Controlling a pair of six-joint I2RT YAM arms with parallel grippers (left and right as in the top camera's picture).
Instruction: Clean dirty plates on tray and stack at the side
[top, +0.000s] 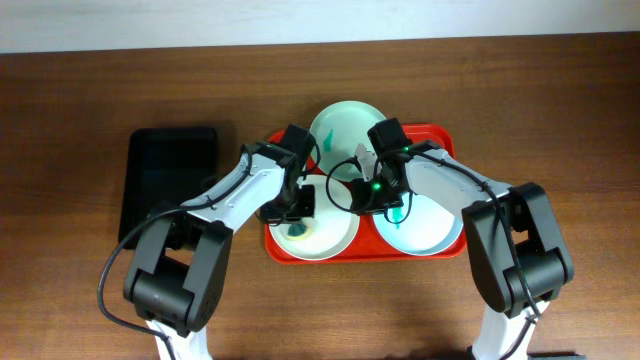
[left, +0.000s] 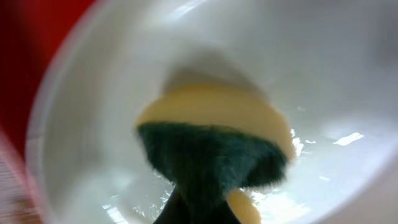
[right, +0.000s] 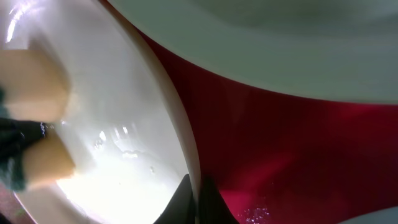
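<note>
The red tray holds three plates: mint green at the back, white front left, pale blue front right with a teal smear. My left gripper is shut on a yellow-and-green sponge pressed into the white plate. My right gripper is shut on the white plate's rim, one finger inside and one outside. The right wrist view also shows the sponge, the tray floor and the mint plate.
A narrower black tray lies on the wooden table left of the red tray. Both arms cross over the middle of the red tray, close together.
</note>
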